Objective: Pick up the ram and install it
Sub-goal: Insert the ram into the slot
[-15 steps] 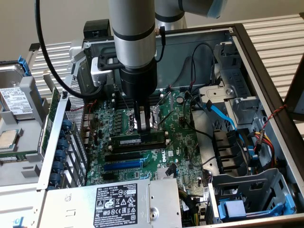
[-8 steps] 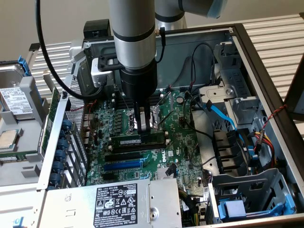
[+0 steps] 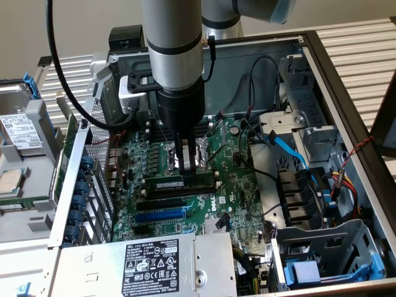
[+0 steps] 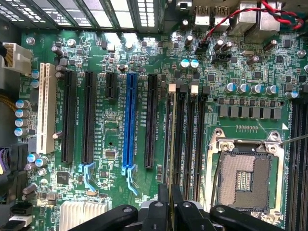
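Exterior view, fingers [image 3: 180, 154] closed on the ram [image 3: 168, 184], its middle hidden behind them, whether seated unclear.

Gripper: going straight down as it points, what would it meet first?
The ram, standing on edge in a memory slot directly beneath the gripper. Its top edge already seems pinched between the fingertips, though depth is unclear.

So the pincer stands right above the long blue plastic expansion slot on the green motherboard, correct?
No: the pincer stands right above the thin dark-green ram stick at the long black plastic memory slots, on the green motherboard; the exterior view shows it.
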Controlling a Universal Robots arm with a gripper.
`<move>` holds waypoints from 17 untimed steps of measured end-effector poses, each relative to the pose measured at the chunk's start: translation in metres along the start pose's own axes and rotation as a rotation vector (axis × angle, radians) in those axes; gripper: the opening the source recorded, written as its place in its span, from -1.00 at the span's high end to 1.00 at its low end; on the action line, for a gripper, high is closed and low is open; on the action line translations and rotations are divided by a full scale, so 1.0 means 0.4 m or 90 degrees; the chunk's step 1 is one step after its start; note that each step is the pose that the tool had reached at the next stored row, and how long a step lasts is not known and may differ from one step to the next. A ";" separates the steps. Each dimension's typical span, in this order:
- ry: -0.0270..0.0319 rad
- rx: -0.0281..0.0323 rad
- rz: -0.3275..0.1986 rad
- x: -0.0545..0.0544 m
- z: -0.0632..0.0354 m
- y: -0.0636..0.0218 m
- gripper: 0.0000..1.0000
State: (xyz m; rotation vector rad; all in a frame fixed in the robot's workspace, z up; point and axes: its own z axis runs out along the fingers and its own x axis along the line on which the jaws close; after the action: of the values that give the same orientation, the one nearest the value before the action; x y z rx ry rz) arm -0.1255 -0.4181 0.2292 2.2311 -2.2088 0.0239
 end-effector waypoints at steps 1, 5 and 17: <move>0.0000 0.0000 0.000 0.000 -0.001 0.000 0.73; 0.0001 0.0008 0.000 0.000 -0.001 -0.001 0.73; 0.0001 0.0060 0.000 0.000 0.001 -0.001 0.73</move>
State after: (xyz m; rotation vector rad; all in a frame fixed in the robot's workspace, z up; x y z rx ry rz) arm -0.1253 -0.4181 0.2286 2.2356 -2.2134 0.0346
